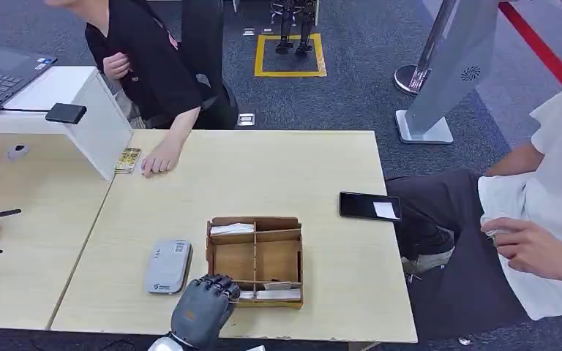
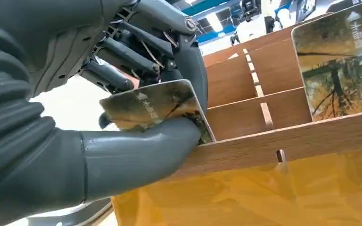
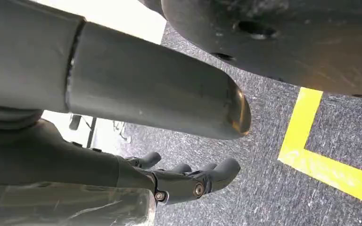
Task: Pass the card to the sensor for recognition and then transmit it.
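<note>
L hand [image 2: 136, 141] w/ card [image 2: 153, 103] at box [image 2: 283, 141]

1. A black phone [image 1: 369, 206] lies flat near the table's [image 1: 263, 161] right edge, a pale patch on its screen.
2. A seated person in black [image 1: 154, 66] rests a hand [image 1: 159, 159] on the far side of the table.
3. On the right, a person in white [image 1: 556, 190] sits beside the table.
4. A laptop [image 1: 0, 77] sits open on the white box [image 1: 80, 110] at far left.
5. Yellow tape [image 1: 290, 73] squares off the grey carpet beyond.
</note>
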You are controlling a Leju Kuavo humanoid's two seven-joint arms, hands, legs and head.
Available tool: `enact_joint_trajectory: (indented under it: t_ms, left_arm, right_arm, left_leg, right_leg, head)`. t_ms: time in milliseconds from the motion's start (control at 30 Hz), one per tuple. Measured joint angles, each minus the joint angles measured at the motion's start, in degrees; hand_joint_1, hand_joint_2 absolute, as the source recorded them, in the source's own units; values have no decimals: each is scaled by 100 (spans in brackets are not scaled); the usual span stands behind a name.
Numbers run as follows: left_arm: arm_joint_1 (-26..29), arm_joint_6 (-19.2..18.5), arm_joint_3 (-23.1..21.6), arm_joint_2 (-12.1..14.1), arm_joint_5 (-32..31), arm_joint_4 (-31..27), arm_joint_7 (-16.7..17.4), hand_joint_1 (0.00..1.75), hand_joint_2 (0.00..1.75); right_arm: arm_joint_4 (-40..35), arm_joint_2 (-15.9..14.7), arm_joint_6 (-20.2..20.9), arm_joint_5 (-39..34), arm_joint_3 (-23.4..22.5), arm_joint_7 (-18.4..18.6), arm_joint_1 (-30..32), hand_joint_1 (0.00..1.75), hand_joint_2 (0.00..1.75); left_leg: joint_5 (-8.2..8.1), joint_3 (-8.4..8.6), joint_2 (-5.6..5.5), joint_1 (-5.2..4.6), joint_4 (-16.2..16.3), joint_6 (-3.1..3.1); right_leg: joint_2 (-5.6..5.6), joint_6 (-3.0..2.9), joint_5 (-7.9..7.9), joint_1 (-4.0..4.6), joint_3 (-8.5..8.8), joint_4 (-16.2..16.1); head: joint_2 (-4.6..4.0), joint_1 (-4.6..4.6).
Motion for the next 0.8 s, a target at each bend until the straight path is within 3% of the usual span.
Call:
enact_joint_trajectory:
  t_ms: [467, 800]
  left_arm:
    - [-3, 149, 0, 96, -96, -328, -24, 175, 175]
    - [-115, 955, 0, 125, -332, -1124, -74, 175, 175]
  right_arm:
    - [-61, 7, 26, 0, 0, -4, 2, 0, 0]
    - [-184, 48, 98, 0, -22, -26, 12, 0, 0]
  left_leg:
    - [0, 0, 0, 0, 0, 0]
    - [0, 1, -1, 0, 0, 0]
  right_leg:
    - [0, 0, 0, 0, 0, 0]
    - [0, 0, 0, 0, 0, 0]
  head:
    - [0, 0]
    - [0, 0]
